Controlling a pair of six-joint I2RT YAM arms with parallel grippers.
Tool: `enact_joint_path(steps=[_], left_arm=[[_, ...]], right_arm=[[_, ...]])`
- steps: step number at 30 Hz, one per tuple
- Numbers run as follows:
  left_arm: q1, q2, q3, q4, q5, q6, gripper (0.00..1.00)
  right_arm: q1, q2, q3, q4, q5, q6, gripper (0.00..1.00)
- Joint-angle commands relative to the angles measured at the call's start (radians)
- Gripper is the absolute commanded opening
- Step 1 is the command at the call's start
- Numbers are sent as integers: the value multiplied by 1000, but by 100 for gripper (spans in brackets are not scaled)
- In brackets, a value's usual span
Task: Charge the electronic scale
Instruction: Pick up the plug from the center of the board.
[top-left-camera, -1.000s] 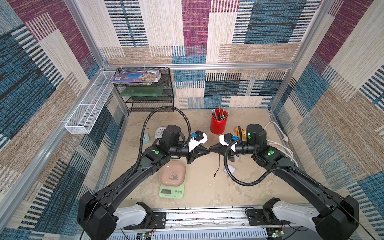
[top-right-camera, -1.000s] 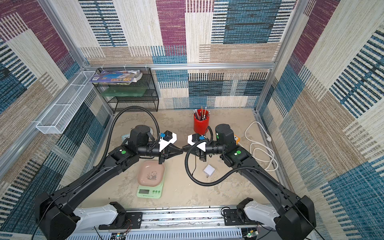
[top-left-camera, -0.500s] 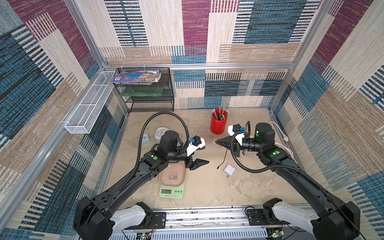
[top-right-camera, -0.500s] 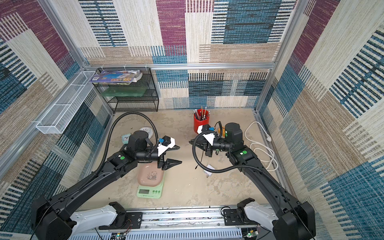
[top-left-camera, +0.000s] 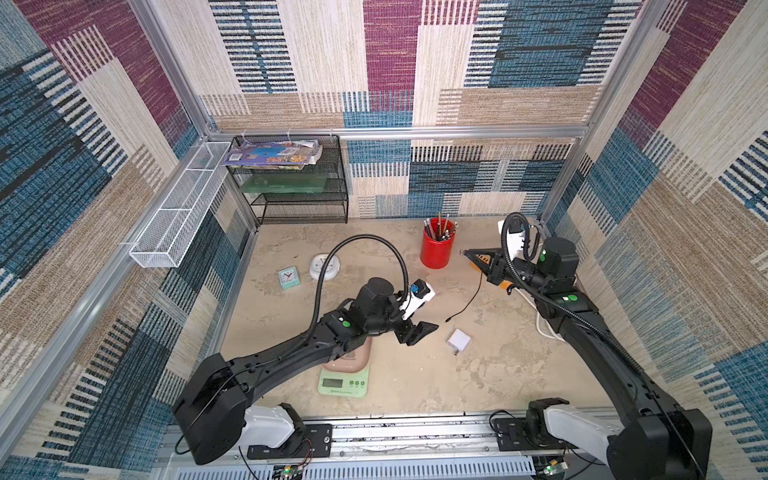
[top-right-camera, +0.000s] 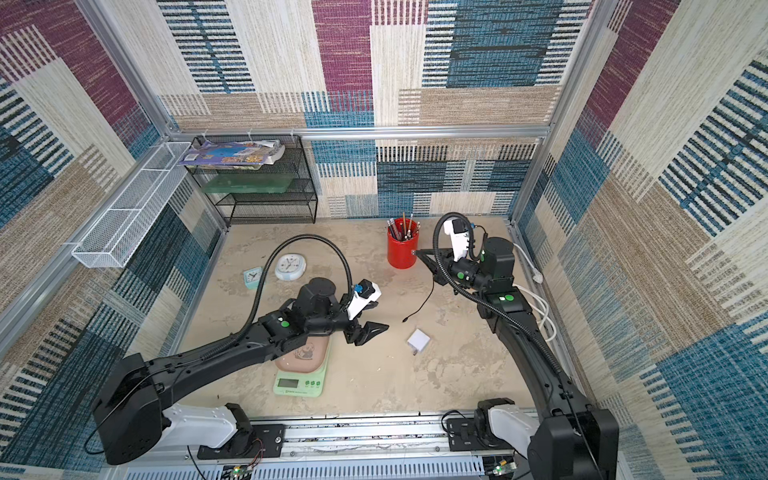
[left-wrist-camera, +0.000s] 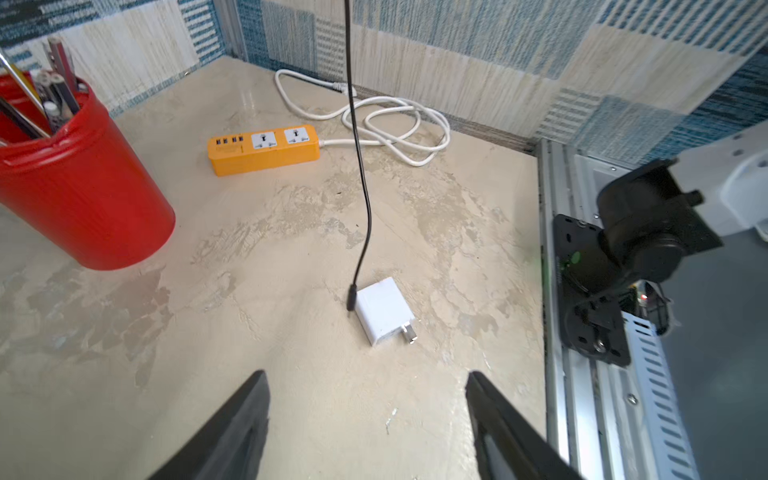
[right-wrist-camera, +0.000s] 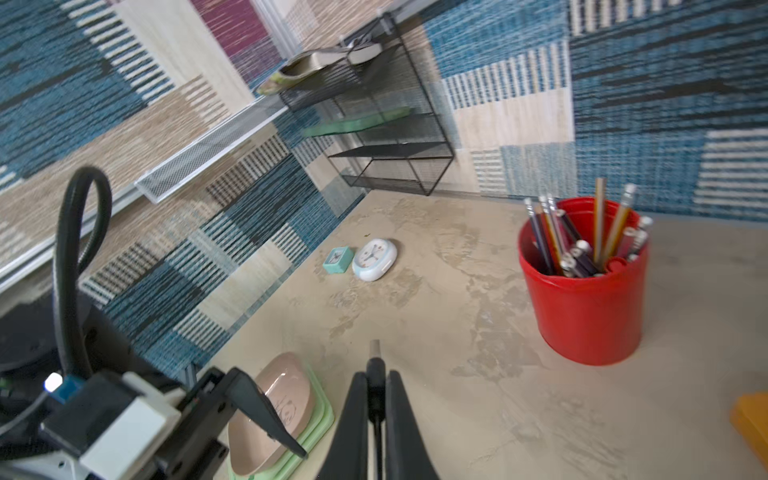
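The electronic scale (top-left-camera: 344, 382) (top-right-camera: 298, 382) is mint green with a pink panda tray (right-wrist-camera: 270, 415) and sits near the table's front, partly under my left arm. My left gripper (top-left-camera: 430, 314) (top-right-camera: 381, 316) (left-wrist-camera: 365, 386) hovers open and empty just right of the scale, facing a white charger adapter (top-left-camera: 458, 340) (left-wrist-camera: 384, 311). My right gripper (top-left-camera: 467, 252) (right-wrist-camera: 376, 374) is raised beside the red cup and shut on one plug (right-wrist-camera: 374, 347) of a black cable (top-left-camera: 473, 291) (left-wrist-camera: 361, 166). The cable hangs to the table, its free end (top-left-camera: 448, 320) close to the adapter.
A red pencil cup (top-left-camera: 436, 251) (left-wrist-camera: 75, 187) stands at the back centre. An orange power strip (left-wrist-camera: 266, 149) with a looped white cord (left-wrist-camera: 395, 120) lies at the right, under my right arm. A round white clock (top-left-camera: 324, 267), a small teal clock (top-left-camera: 289, 277) and a black mesh shelf (top-left-camera: 299, 183) are back left.
The grippers were tip to tip at mid-table. The left one opened and drew back toward the scale; the right one carried the cable plug back right.
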Motion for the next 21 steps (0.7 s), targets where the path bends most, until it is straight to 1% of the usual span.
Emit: enact_joint_path(steps=[1,3,5,6,7,8,11,15,21], left_arm=[[-75,72,16,51,-228,-109,83],[-92,135,52,18,-275,-201,85],[-112,182,68,6,-317,-253,88],[-127,199,72,6,-344,-265,91],[-139,214,77,4,-366,-280,95],[-148,230,86,-2,-365,-288,99],[-158,273,99,17,-349,-324,99],[-181,366,204,-101,-407,-333,99],[-221,494,344,-207,-446,-325,99]], right_arm=[[-36,-15,-2,-20,71,113,0],[-60,-27,-9,-25,84,127,0],[-83,-40,-17,-28,95,145,0],[-96,-46,-19,-35,100,148,0],[-109,-52,-22,-40,103,152,0],[-124,-57,-25,-45,105,157,0],[-157,-73,-31,-61,105,162,0],[-179,-91,-33,-75,118,169,0],[-186,-101,-25,-97,124,164,0]])
